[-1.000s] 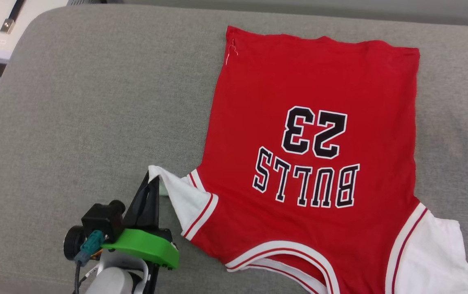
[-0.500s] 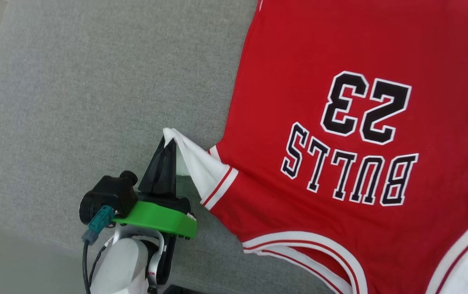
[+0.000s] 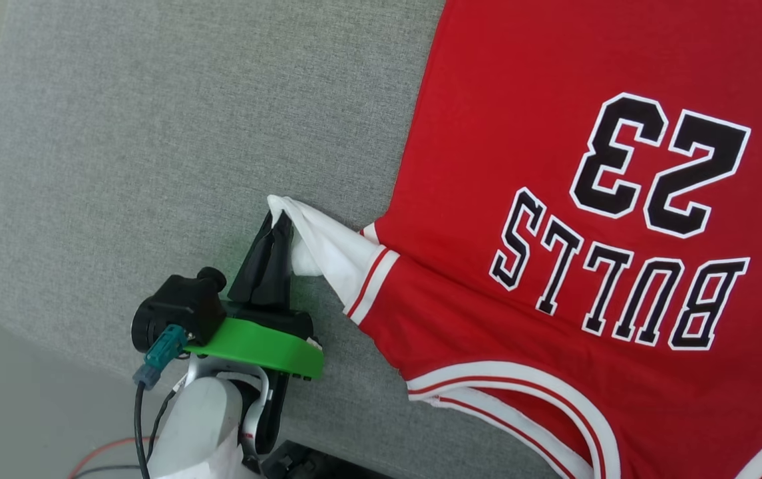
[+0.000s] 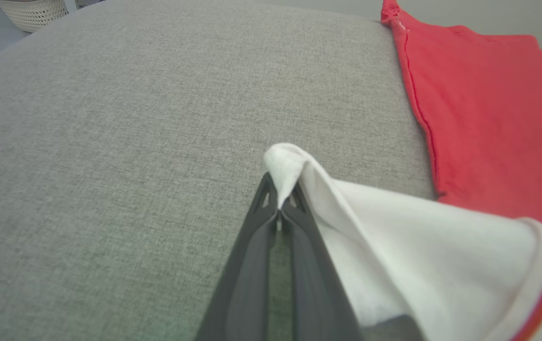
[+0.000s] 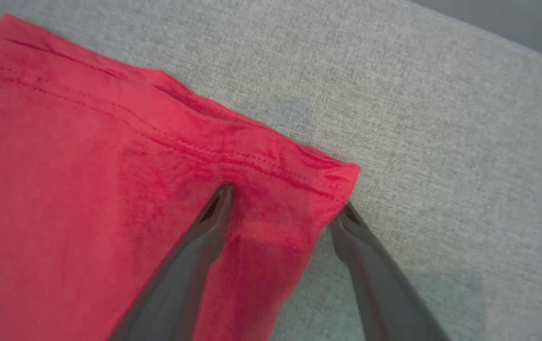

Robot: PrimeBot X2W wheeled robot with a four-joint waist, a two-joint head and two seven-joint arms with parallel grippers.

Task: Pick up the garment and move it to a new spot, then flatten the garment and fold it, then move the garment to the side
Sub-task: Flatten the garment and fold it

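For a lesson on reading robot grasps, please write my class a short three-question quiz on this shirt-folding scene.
1. True or false: the left gripper has its jaws shut on the white sleeve of the garment.
2. Choose one. The right gripper has its jaws: A) shut on the collar; B) open, either side of a red hem corner; C) open over bare cushion, well away from the cloth.
3. Fill in: the printed number on the garment's chest reads ___.

Key: 1 true; 2 B; 3 23.
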